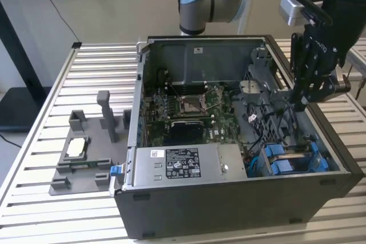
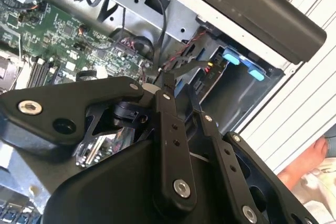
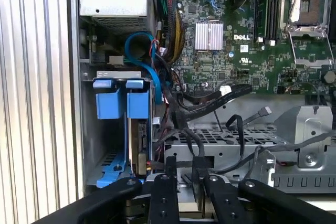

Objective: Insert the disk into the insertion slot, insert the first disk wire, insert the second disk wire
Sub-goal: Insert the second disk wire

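One end effector [image 1: 300,102], black and linkage-fingered, hangs inside the dark grey computer case [image 1: 229,215]. Its fingers [image 3: 169,182] are drawn almost together with a narrow gap. Loose black wires [image 3: 181,136] crowd the tips; can't tell whether one is pinched.

Silver-grey disk in its bright blue plastic frame [image 1: 284,167] lies at 6 o'clock from the end effector in the exterior view, near. It is down in the grey-walled insertion slot [image 3: 90,135], on edge, blue tabs up. Long axis runs roughly 9-to-3.

Judgement: disk step looks done, wire work in hand.

Room: case side wall [image 1: 337,155] close at 3 o'clock, grey perforated cage [image 3: 220,137] just beside the tips, green motherboard [image 1: 189,112] out at 9 o'clock. Tight, cable clutter all round.
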